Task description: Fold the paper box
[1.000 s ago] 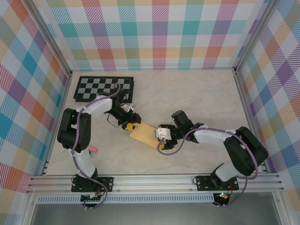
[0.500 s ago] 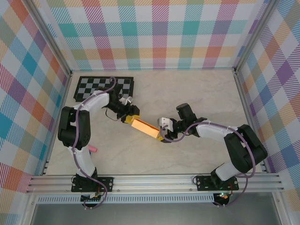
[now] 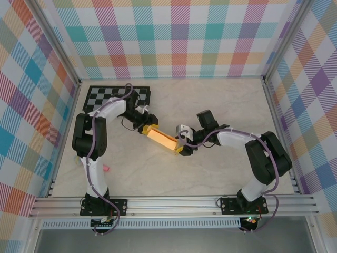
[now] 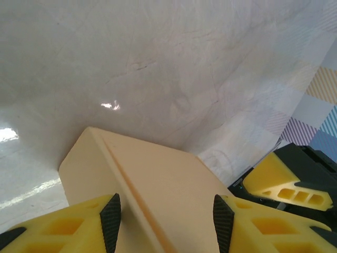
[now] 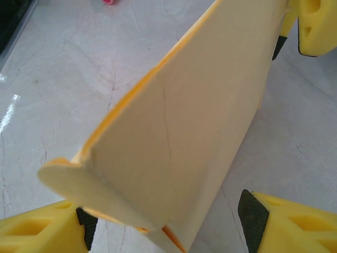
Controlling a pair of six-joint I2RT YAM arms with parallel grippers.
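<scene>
Beside checkerboard panel: paper box part-folded, end flap loose. Left gripper clamps it; right gripper straddles it, unclosed. Closing the ends likely remains.

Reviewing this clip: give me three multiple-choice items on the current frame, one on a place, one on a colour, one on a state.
1. Where on the table is the checkerboard?
A) back left
B) front right
C) centre

2. What colour is the small piece near the front left?
A) green
B) pink
C) black

3. What are the left tool's fingers doing?
A) spread over bare table
B) closed on the checkerboard
C) closed on the paper box

Answers:
1 A, it lies near the back left corner in the top view.
2 B, it shows pink against the pale table.
3 C, the left wrist view has the box pinched between both pads.
</scene>
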